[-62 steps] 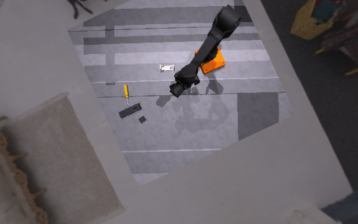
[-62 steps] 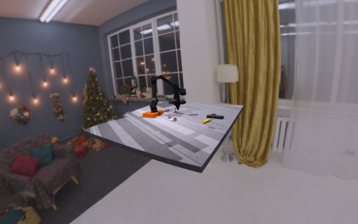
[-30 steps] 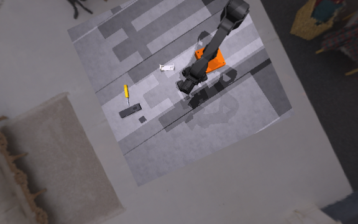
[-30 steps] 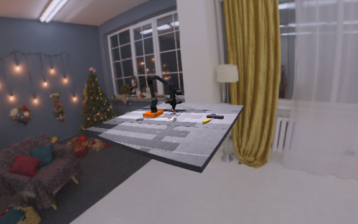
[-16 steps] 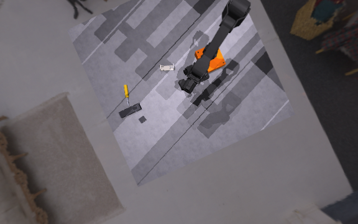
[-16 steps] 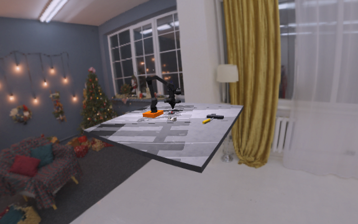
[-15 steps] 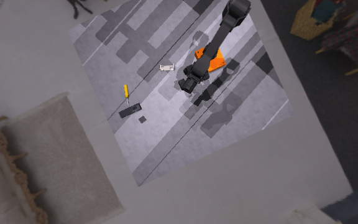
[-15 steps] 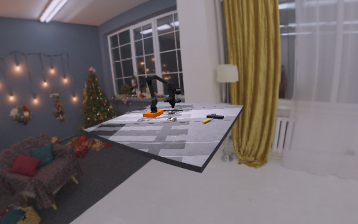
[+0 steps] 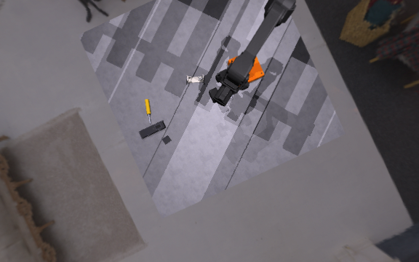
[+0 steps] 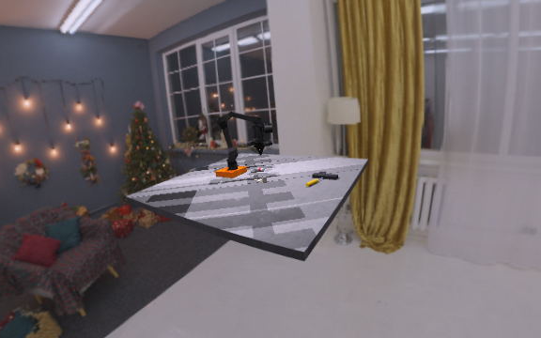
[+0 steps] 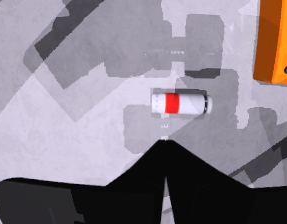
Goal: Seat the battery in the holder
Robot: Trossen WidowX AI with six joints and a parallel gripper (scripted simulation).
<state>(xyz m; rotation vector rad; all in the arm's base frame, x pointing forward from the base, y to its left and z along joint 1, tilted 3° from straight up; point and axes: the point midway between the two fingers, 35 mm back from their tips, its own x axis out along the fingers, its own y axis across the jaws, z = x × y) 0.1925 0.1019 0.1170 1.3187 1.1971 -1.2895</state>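
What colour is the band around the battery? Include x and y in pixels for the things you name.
Red, around its white body (image 11: pixel 191 103); it shows best in the wrist view.

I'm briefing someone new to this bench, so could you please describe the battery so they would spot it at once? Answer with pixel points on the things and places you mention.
Find the arm's orange base (image 9: pixel 258 73) (image 10: pixel 231 173) (image 11: pixel 272 45) on the table. Near it, in front of the closed pincer (image 11: pixel 165 141) in the wrist view, a small cylinder, the battery (image 11: pixel 190 103), lies on its side. Unlike its neighbours, it is white with one red band.
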